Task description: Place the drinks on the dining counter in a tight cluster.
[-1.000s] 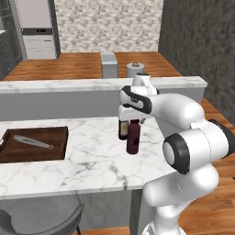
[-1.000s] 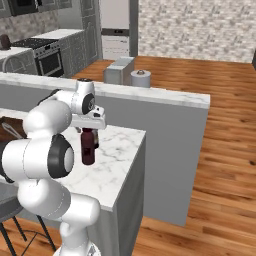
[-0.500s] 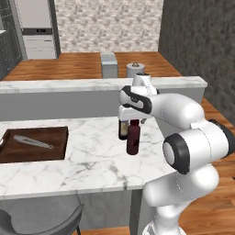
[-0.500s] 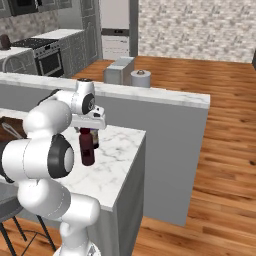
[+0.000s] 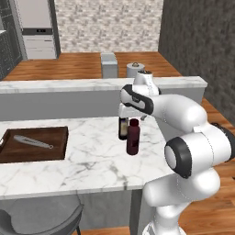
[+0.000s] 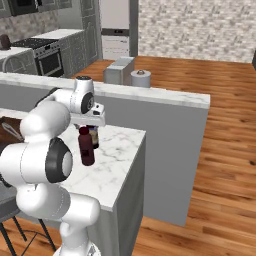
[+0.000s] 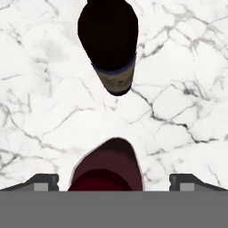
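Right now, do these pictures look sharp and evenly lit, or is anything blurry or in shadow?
Left base view: flat, even light, no glare; the maroon bottle casts hardly any shadow on the dining counter. Hand view: the maroon bottle's top looms large with soft edges, and the wine bottle looks foreshortened.

Glossy white rounded arm (image 5: pixel 183 110) with dark joint rings.

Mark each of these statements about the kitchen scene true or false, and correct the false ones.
1. The maroon bottle stands upright on the marble dining counter. True.
2. The gripper is shut on the maroon bottle. False: its fingers stand wide on either side of it, open.
3. The dark wine bottle lies on its side. False: it stands upright close behind the maroon one.
4. A metal utensil lies on the wooden board. True.
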{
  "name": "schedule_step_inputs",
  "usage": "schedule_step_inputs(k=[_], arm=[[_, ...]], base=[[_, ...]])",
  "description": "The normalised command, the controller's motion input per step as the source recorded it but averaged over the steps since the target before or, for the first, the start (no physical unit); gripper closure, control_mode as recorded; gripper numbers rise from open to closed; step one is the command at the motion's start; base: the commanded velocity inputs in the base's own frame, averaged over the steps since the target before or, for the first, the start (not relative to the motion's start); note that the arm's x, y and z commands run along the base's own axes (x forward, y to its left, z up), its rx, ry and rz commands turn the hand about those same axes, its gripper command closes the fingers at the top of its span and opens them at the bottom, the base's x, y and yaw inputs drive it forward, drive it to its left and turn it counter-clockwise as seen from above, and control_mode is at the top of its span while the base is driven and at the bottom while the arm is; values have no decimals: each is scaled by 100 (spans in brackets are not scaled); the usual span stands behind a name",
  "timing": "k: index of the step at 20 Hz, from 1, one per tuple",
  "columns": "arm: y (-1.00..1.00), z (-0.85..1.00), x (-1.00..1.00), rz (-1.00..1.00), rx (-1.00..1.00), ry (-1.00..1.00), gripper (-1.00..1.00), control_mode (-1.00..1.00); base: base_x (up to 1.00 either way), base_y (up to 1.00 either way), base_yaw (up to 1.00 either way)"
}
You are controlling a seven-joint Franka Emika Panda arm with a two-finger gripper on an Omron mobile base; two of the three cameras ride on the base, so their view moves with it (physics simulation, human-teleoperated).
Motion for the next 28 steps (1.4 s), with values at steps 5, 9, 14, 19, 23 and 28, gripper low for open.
schedule_step_inputs(k=[5, 9, 14, 19, 23, 28], arm=[[0, 30, 0, 0, 1, -9, -100, -100], [0, 30, -11, 0, 1, -7, -100, -100], [-9, 14, -65, 0, 0, -11, -100, -100], [-16, 1, -100, 0, 0, -15, -100, -100], [-14, 0, -100, 0, 0, -15, -100, -100], [-2, 24, -95, 0, 0, -17, -100, -100]], base=[[0, 0, 0], [0, 0, 0], [0, 0, 0], [0, 0, 0], [0, 0, 0], [0, 0, 0]])
